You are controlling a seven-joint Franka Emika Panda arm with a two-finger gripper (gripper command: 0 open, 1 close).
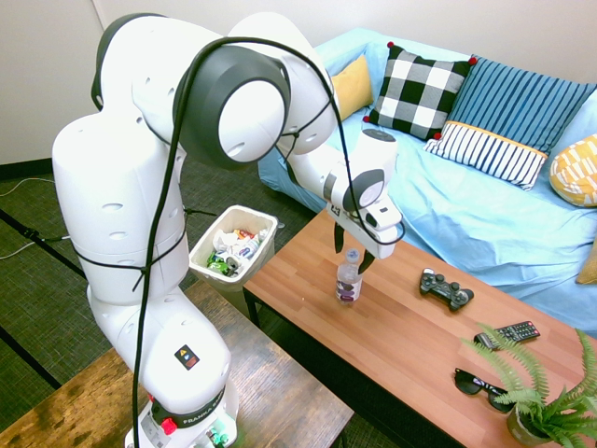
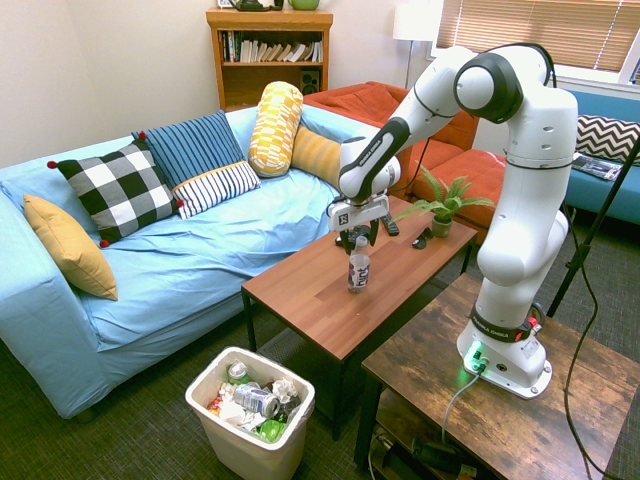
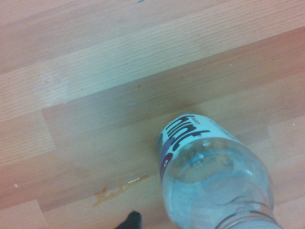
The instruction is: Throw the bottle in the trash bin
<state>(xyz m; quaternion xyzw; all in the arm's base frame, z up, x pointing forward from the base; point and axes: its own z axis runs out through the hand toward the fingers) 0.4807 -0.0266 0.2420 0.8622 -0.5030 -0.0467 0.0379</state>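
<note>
The jaws (image 1: 354,257) stood apart around the cap of the bottle (image 1: 348,277), which stood upright on the desk (image 1: 401,345). To grip well, they should probably go lower and close on the neck squarely. The trash bin (image 1: 200,254) waited on the floor beside the desk end.

"FRANKA" on the arm's base (image 1: 191,406) (bottle (image 3: 209,181) label lettering reads "hint")

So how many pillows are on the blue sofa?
6: a plain yellow pillow, a checkered one, a blue striped one, a white striped one, a yellow patterned bolster, and a mustard-yellow pillow. More could be hidden behind the robot arm.
</note>
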